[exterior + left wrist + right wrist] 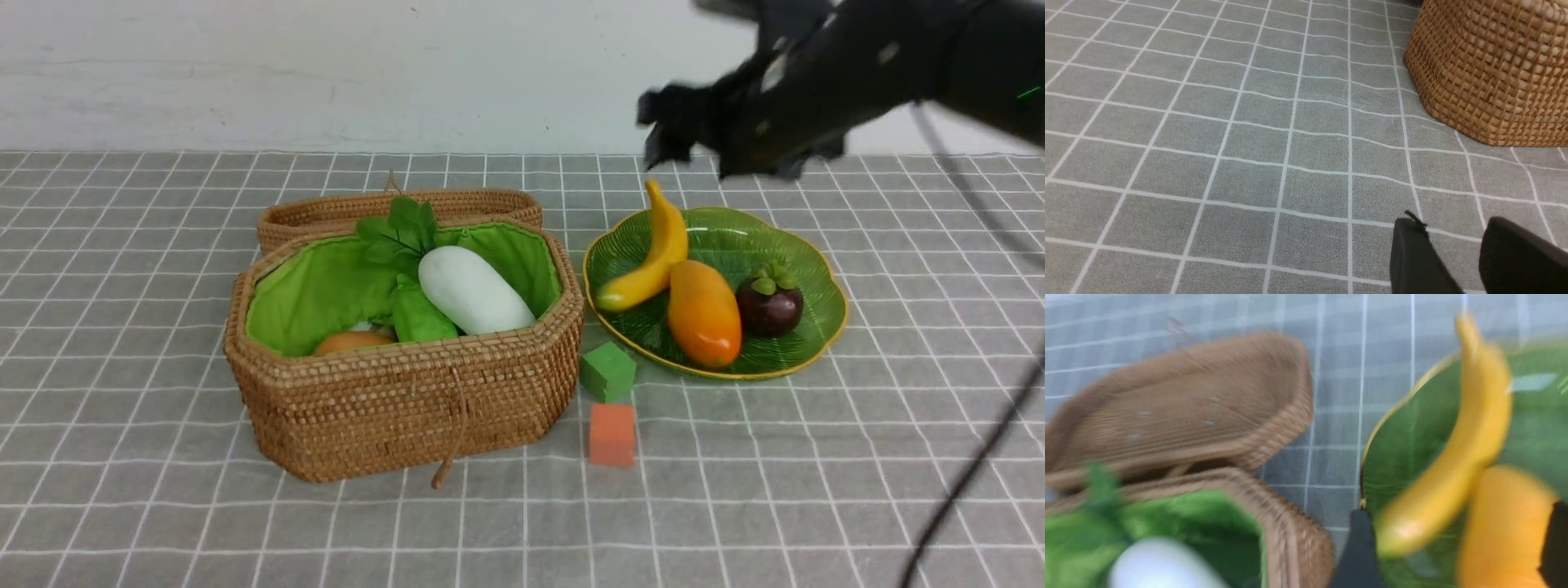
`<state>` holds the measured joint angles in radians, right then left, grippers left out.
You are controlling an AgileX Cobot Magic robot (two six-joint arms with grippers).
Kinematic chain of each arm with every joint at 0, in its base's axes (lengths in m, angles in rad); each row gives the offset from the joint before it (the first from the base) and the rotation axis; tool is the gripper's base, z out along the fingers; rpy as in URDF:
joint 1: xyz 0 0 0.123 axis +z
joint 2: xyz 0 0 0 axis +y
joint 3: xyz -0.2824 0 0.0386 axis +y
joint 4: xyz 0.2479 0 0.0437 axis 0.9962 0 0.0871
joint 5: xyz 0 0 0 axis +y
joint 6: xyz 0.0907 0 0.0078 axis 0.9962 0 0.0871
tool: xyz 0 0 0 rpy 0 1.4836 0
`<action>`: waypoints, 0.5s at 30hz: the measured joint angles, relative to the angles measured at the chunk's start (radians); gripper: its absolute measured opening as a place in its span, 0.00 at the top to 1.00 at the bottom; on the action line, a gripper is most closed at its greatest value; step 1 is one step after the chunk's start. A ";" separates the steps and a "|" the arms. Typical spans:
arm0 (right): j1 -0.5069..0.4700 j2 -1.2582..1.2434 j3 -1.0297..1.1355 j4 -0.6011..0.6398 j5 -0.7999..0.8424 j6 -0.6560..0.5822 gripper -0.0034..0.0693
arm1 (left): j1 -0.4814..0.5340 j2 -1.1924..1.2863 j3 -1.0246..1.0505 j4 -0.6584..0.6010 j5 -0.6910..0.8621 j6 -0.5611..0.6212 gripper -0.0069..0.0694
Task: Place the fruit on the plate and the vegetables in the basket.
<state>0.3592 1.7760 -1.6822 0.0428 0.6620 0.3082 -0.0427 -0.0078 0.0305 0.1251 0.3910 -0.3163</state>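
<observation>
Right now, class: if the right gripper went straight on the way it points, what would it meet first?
Probably the banana on the plate: it lies between the open fingers in the right wrist view, though blur leaves depth unclear.

The lower strip and left side of the tabletop lie bare. At center, the green cube and orange cube crowd the narrow lane between the basket and plate; the wicker lid blocks behind.

Even, diffuse lighting is provided; only soft shadows are cast beneath the basket and plate. The right wrist view is heavily motion-blurred. The right arm is smeared in the front view.
</observation>
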 joint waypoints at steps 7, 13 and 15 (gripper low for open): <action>0.033 -0.269 0.048 0.034 0.261 -0.040 0.72 | 0.000 0.000 0.000 0.000 0.000 0.000 0.60; 0.135 -0.410 0.247 0.086 0.276 -0.040 0.97 | 0.000 0.000 0.000 0.000 0.000 0.000 0.60; 0.159 -0.447 0.302 0.094 0.285 -0.040 0.98 | 0.000 0.000 0.000 0.000 0.000 0.000 0.60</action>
<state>0.5178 1.3295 -1.3803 0.1369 0.9471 0.2677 -0.0427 -0.0078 0.0305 0.1251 0.3910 -0.3163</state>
